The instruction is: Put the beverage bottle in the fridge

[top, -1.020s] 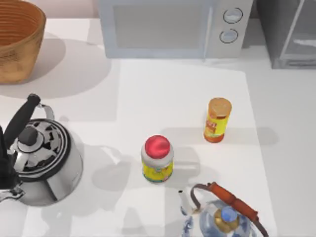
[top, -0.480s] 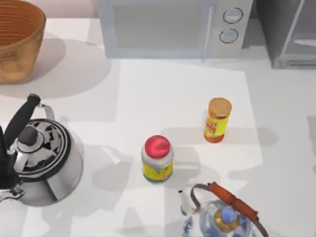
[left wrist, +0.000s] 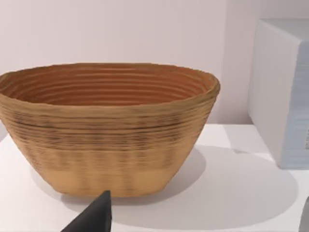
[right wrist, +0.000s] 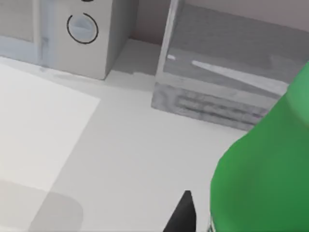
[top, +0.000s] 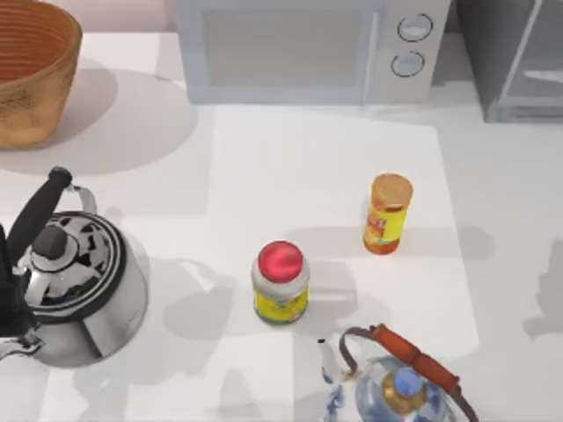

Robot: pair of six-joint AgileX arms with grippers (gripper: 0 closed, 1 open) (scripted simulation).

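The green beverage bottle (right wrist: 270,164) looms close in the right wrist view, with my right gripper (right wrist: 231,220) shut on it. One dark finger (right wrist: 182,215) shows beside the bottle; the other is hidden behind it. Beyond the bottle stands the dark grey fridge (right wrist: 227,63) with its pale-framed glass door, next to the microwave (right wrist: 72,34). From above, the fridge (top: 515,61) is at the table's far right corner. My left gripper (left wrist: 200,223) is parked open in front of a wicker basket (left wrist: 108,125).
The microwave (top: 308,48) stands at the back centre and the basket (top: 31,70) at the back left. A steel kettle (top: 75,281) sits at the left. A red-lidded jar (top: 281,283), an orange bottle (top: 388,214) and a blue-white teapot (top: 396,382) occupy the middle and front.
An arm's shadow has appeared on the table's right side and slid further left into view. The jar, orange bottle, kettle and teapot have not moved.
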